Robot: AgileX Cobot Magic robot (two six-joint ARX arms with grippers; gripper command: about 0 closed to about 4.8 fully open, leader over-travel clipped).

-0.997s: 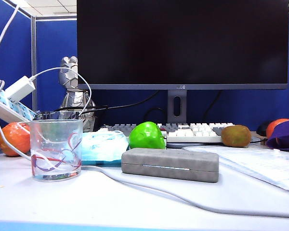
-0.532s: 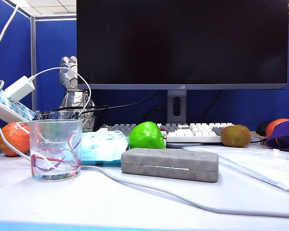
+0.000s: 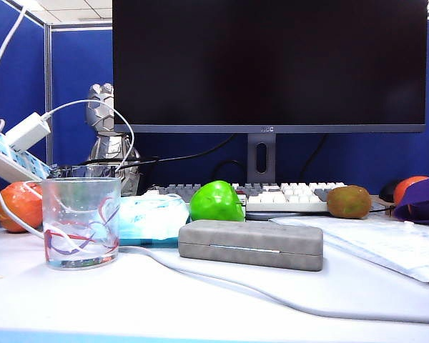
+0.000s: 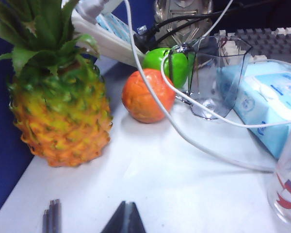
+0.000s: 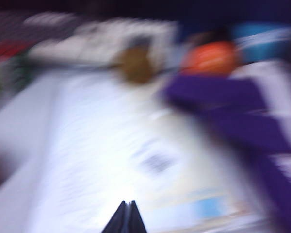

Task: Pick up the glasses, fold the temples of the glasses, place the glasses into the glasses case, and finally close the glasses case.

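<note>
The grey glasses case (image 3: 250,244) lies shut on the white table, in the middle of the exterior view. The glasses and their temples show in no view. Neither arm appears in the exterior view. My left gripper (image 4: 126,205) is shut and empty, low over bare table near a pineapple (image 4: 58,107). My right gripper (image 5: 127,204) is shut with nothing in it, above a white printed sheet (image 5: 116,160); that view is badly blurred.
A ribbon-printed tumbler (image 3: 81,221) and a pale blue packet (image 3: 154,218) stand left of the case, with a white cable (image 3: 222,279) trailing across the front. Behind are a green apple (image 3: 216,201), an orange (image 3: 18,206), a keyboard (image 3: 286,194), a monitor (image 3: 268,64), a brown fruit (image 3: 348,201) and purple cloth (image 3: 422,200).
</note>
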